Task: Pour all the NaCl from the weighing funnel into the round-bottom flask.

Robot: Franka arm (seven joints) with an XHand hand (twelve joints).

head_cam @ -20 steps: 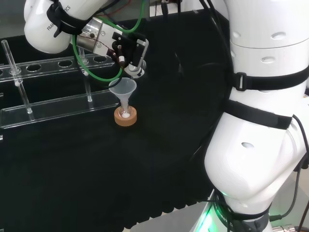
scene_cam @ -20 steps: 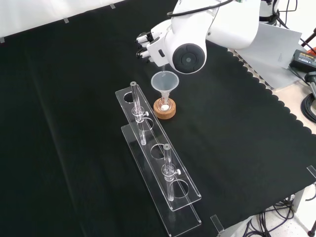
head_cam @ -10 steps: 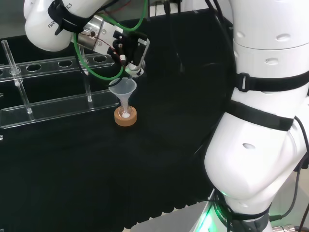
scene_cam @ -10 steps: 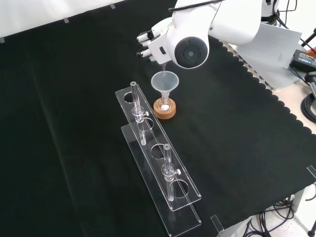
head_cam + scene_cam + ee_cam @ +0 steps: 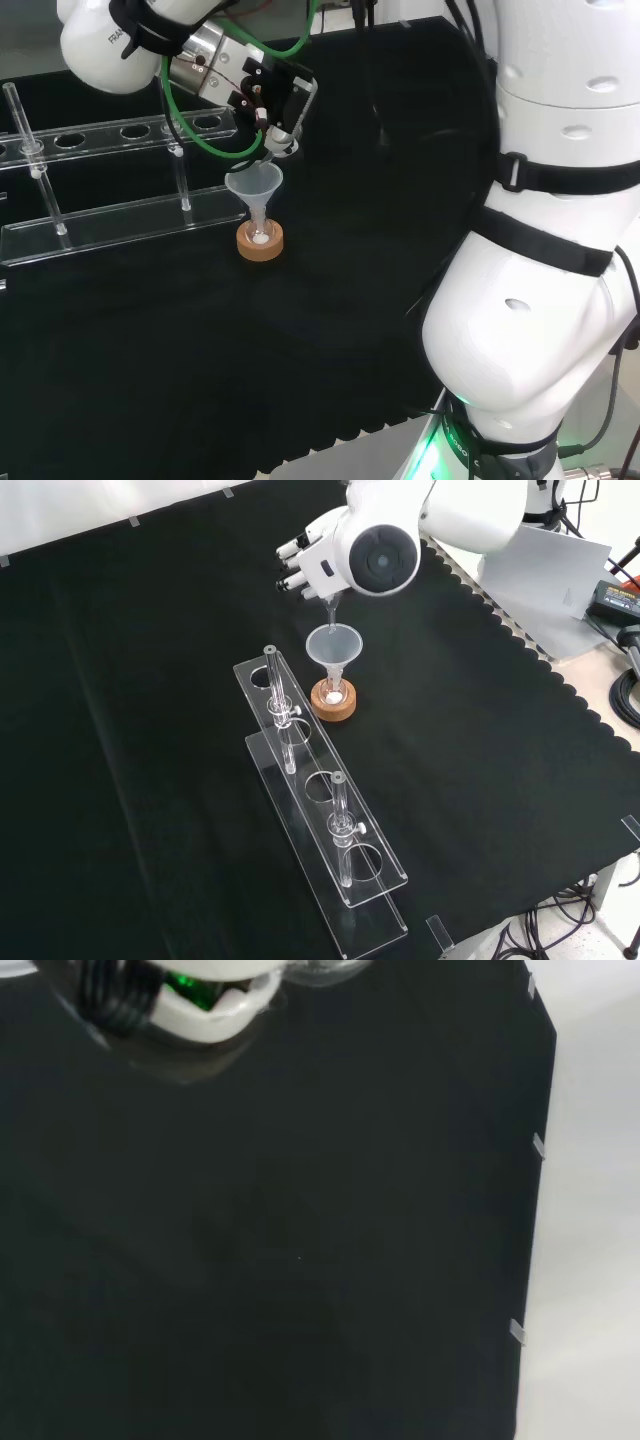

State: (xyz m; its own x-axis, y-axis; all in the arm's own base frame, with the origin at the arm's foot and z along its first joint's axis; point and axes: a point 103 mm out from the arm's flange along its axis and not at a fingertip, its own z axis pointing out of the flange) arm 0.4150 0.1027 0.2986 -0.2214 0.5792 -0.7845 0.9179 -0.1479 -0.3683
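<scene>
Hand [image 5: 272,100] was curled round the weighing funnel [image 5: 329,611], tip hanging just above a clear funnel [image 5: 254,186]. That funnel sat in the round-bottom flask [image 5: 261,236] on its cork ring [image 5: 333,702] (white powder visible inside), beside the clear rack [image 5: 318,820] on the surface [image 5: 150,730].

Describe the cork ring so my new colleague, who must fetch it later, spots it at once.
Start at the long clear rack running across the black cloth. In the front view, just right of the rack's far end, under the hand, sits the cork ring. It is the one tan, opaque piece among clear ware, with a clear funnel standing above it.
</scene>
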